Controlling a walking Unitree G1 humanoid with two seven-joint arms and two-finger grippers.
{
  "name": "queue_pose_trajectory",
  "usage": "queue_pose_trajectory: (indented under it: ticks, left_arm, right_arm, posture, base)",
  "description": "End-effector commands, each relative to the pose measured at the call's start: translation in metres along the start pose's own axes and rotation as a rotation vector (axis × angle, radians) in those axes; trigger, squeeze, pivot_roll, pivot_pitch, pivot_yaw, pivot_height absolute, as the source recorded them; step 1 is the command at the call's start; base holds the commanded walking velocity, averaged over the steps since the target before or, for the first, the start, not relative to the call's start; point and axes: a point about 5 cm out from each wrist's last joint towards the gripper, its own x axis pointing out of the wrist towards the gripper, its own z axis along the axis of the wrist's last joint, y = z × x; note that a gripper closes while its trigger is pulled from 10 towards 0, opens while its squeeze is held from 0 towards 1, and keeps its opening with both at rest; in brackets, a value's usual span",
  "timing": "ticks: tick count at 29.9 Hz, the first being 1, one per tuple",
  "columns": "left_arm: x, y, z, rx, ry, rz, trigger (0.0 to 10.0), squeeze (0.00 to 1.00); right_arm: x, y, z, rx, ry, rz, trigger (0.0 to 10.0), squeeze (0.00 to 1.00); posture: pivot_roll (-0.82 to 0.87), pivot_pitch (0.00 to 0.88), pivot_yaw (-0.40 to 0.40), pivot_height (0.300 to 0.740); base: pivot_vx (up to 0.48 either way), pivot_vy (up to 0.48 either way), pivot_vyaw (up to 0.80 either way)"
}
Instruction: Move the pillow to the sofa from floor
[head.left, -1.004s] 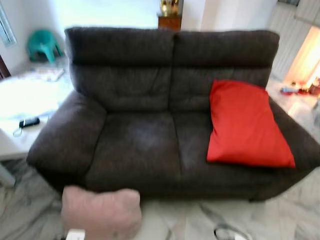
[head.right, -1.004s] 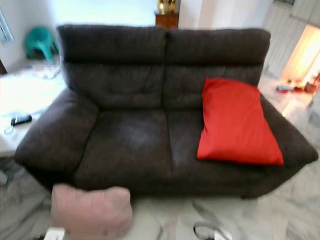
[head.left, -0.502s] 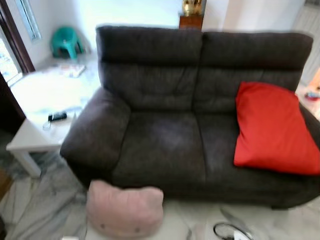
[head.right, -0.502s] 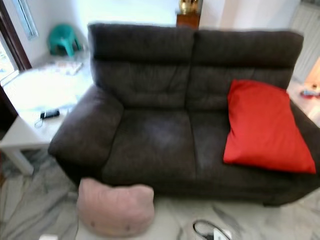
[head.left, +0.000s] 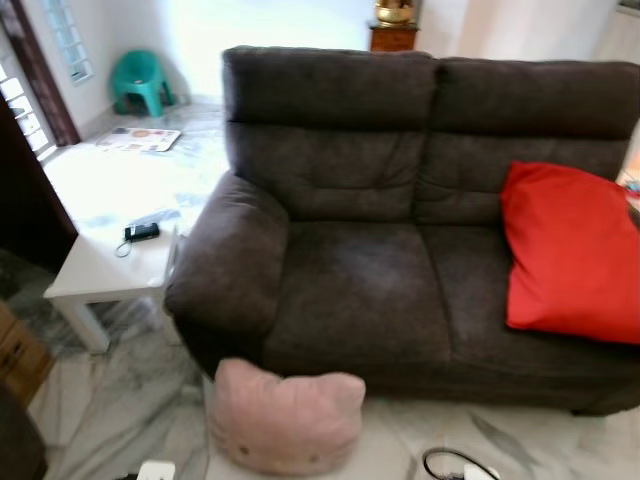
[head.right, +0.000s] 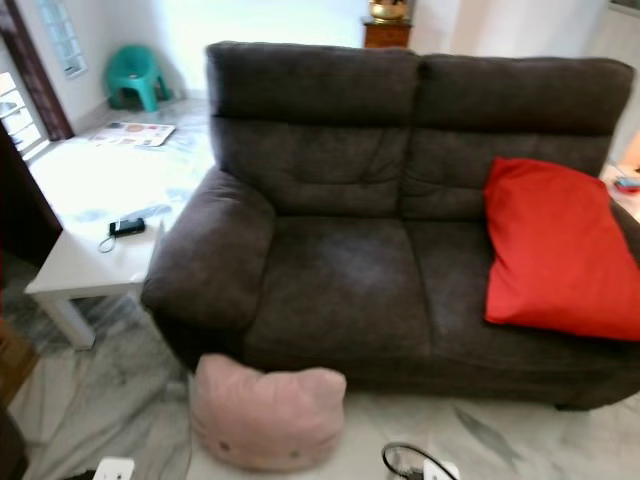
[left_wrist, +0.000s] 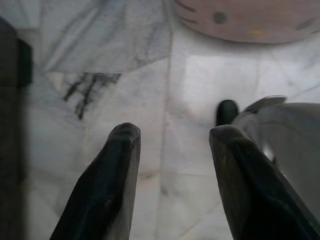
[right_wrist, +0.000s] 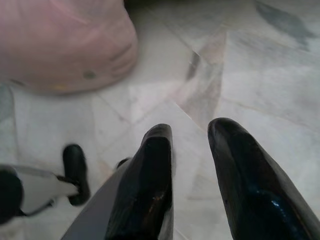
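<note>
Stool: a green plastic stool (head.left: 138, 84) stands far back on the left, near the window wall.
Paper: a printed sheet (head.left: 139, 139) lies on the bright floor in front of the stool.
Table: a low white table (head.left: 100, 273) stands just beside the sofa's left arm; a small black device (head.left: 141, 232) with a cord lies on it.
Pillow: the pink pillow (head.left: 286, 416) lies on the marble floor (head.left: 110, 410), right against the front of the sofa, below its left seat and left arm. It has small dark marks on its face.
Sofa: a dark grey two-seat sofa (head.left: 350, 290) spans the middle of the scene; its left seat is bare.
Red cushion: a red cushion (head.left: 572, 254) leans against the backrest on the right seat.
Cable: a dark cable (head.left: 446, 463) loops on the robot's own right arm.
Left pincer: the left pincer (left_wrist: 172, 150) hangs over the marble floor, its two black fingers (left_wrist: 112, 175) wide apart and holding nothing; the pillow's edge lies beyond its tips.
Right pincer: the right pincer (right_wrist: 190, 135) also hangs over the floor, fingers (right_wrist: 245, 185) parted with a narrow gap, gripping nothing; the pillow lies ahead of it, apart from its tips.
</note>
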Motion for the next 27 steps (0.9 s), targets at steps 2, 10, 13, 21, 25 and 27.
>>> queue_pose_trajectory:
  ticks: [2, 10, 13, 21, 25, 27]
  left_arm:
    - [0.0015, -0.0045, 0.0056, 0.017, -0.008, -0.009, 10.0, 0.0]
    - [0.0015, -0.0029, 0.0059, 0.017, -0.008, -0.007, 10.0, 0.0]
    - [0.0015, -0.0028, 0.0063, 0.017, -0.011, -0.007, 10.0, 0.0]
    - [0.0015, -0.0021, 0.0073, 0.011, -0.02, -0.007, 10.0, 0.0]
    - [0.0015, -0.0016, 0.0069, 0.013, -0.016, -0.006, 10.0, 0.0]
    - [0.0015, -0.0014, 0.0065, 0.018, -0.012, -0.005, 10.0, 0.0]
  right_arm:
    - [-0.0019, -0.0088, -0.0067, 0.005, 0.021, -0.023, 10.0, 0.0]
    - [-0.0019, -0.009, -0.0069, 0.006, 0.022, -0.022, 10.0, 0.0]
    - [-0.0019, -0.0089, -0.0069, 0.007, 0.022, -0.021, 10.0, 0.0]
    - [-0.0016, -0.0082, -0.0059, 0.01, 0.02, -0.02, 10.0, 0.0]
    - [-0.0014, -0.0071, -0.0054, 0.013, 0.019, -0.018, 10.0, 0.0]
    - [-0.0014, -0.0069, -0.0053, 0.015, 0.018, -0.017, 10.0, 0.0]
  posture:
    - [-0.01, 0.0, -0.009, 0.74]
    - [-0.01, 0.0, -0.009, 0.74]
    - [-0.01, 0.0, -0.009, 0.74]
    - [0.0, 0.0, -0.01, 0.74]
    - [0.0, 0.0, -0.01, 0.74]
    - [0.0, 0.0, -0.01, 0.74]
  base:
    - [0.0, 0.366, 0.0]
    - [0.0, 0.36, 0.0]
    - [0.0, 0.0, 0.0]
    - [0.0, 0.0, 0.0]
    - [0.0, 0.0, 0.0]
    - [0.0, 0.0, 0.0]
